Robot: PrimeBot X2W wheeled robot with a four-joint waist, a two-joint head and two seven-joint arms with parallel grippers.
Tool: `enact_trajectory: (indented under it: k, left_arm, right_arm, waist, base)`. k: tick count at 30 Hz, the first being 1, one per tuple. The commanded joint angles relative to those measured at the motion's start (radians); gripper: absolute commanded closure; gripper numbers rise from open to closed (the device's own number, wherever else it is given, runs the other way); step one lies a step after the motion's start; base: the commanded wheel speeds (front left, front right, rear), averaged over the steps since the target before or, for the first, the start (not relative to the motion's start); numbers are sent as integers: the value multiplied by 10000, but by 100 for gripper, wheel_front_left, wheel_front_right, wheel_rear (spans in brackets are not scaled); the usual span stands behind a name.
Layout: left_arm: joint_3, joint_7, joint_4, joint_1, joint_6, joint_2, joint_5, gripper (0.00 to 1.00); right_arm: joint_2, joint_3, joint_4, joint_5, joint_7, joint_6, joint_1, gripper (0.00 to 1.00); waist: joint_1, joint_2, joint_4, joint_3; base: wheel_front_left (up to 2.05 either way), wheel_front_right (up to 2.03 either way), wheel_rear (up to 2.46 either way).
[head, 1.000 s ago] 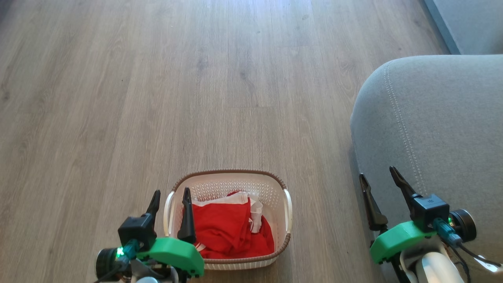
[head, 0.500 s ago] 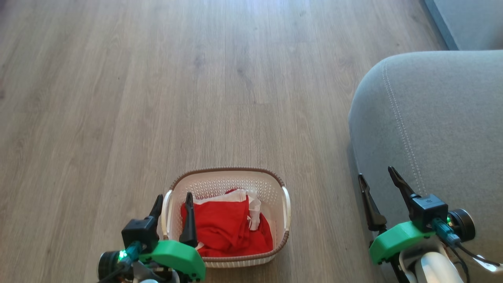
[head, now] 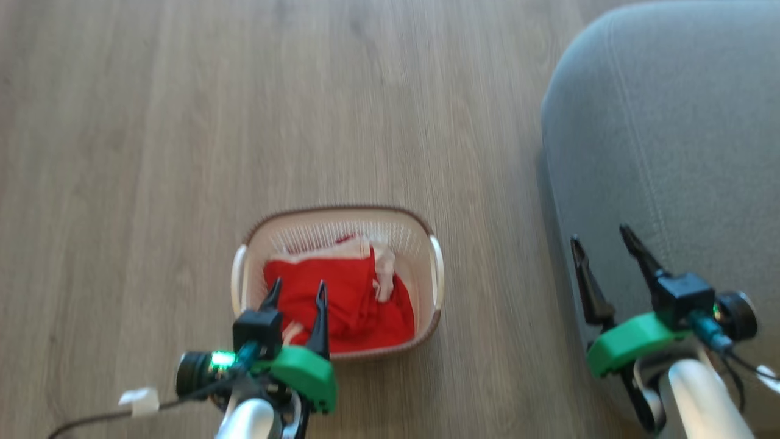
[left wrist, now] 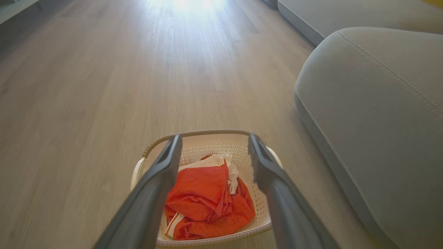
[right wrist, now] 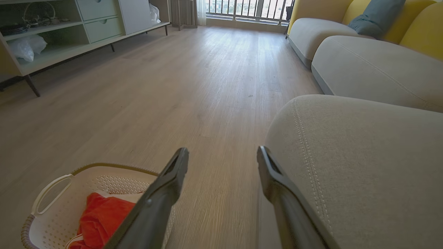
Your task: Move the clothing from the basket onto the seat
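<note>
Bottom left of the head view: left gripper (head: 297,286), fingers (left wrist: 162,169) spread fully with nothing between them. The tips are over the left part of the load in the basket and point up-frame. This reads as lined up for a reach-in, with no cloth touched yet. Bottom right: right gripper (head: 598,235), equally wide and empty, over the near edge of the seat (head: 670,152), probably parked clear. All the clothing (head: 347,299) is inside the basket, lower centre. It is a crumpled red heap with its white-trimmed edge toward the far wall and no clean long axis. The basket's long axis runs left–right, handles (head: 235,280) at the ends. The seat fills the right side, near the basket but apart, its stitching (left wrist: 380,62) running up-frame. I judge the carry short.
</note>
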Motion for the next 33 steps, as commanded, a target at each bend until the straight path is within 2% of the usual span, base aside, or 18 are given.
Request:
enact_trajectory:
  k: [1,8,16,23,28,33]
  left_arm:
    - [220,-136,-43,-507,115,-7,128,0]
    - [-184,-136,1673,-2098,-31,-7,923,0]
    - [-502,-136,3907,-4477,-456,81,2264,0]
    - [-839,-136,6636,-6262,-946,199,2668,0]
    - [-1038,-135,8267,-7402,-1058,363,2863,0]
    - [-1148,272,8942,-8134,-1232,510,2914,0]
  right_arm:
    - [-176,228,-376,78,-134,0,-492,0]
    - [-215,262,-570,336,-134,0,-1066,0]
    - [-186,721,-798,510,-134,0,-1654,0]
    - [61,1132,-798,743,-134,0,-2041,0]
    - [233,1490,-881,1058,-134,0,-2256,0]
    - [263,1854,-743,1153,-134,0,-2376,0]
  waist:
    - [0,0,-294,1005]
    - [0,0,-893,2887]
    - [0,0,-1532,5012]
    - [0,0,-2095,6162]
    - [0,0,-2411,6803]
    - [0,0,-2561,7282]
  base:
    - [0,0,0]
    - [0,0,0]
    - [0,0,0]
    - [0,0,0]
    - [0,0,0]
    - [0,0,0]
